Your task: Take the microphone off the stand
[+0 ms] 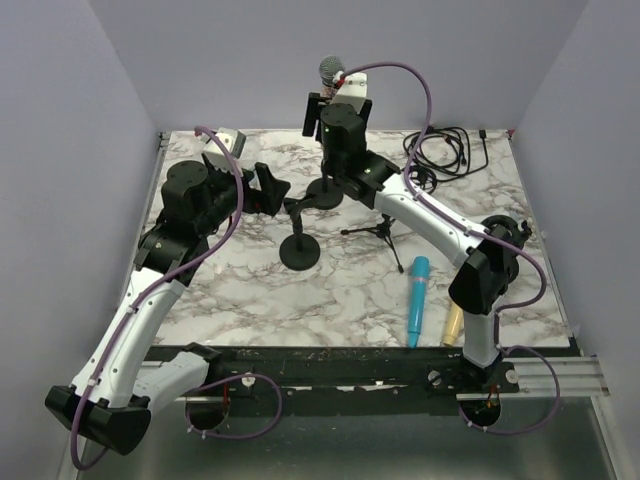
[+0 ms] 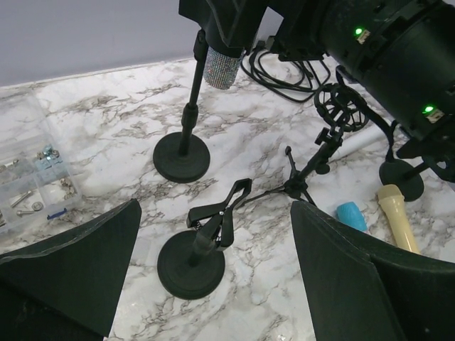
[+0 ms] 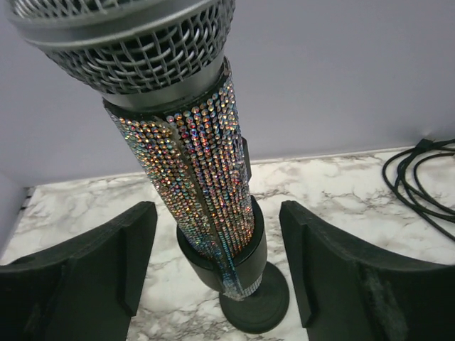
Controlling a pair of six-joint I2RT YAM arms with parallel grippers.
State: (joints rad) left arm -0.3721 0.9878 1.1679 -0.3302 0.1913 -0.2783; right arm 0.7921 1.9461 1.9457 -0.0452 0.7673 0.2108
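A rhinestone-covered microphone (image 3: pixel 188 156) with a silver mesh head (image 1: pixel 331 70) stands upright in the black cup holder (image 3: pixel 227 249) of a round-based stand (image 1: pixel 322 198). My right gripper (image 3: pixel 217 263) is open, one finger on each side of the microphone's lower body and not touching it. The microphone's lower end (image 2: pixel 224 67) and its stand (image 2: pixel 182 156) also show in the left wrist view. My left gripper (image 2: pixel 213 263) is open and empty, above an empty clip stand (image 2: pixel 190 263) left of the microphone stand.
A small tripod stand (image 1: pixel 380 232), a blue microphone (image 1: pixel 417 298) and a yellow one (image 1: pixel 453 322) lie at the right front. A coiled black cable (image 1: pixel 445 150) is at the back right. A clear parts box (image 2: pixel 28 177) sits at the back left.
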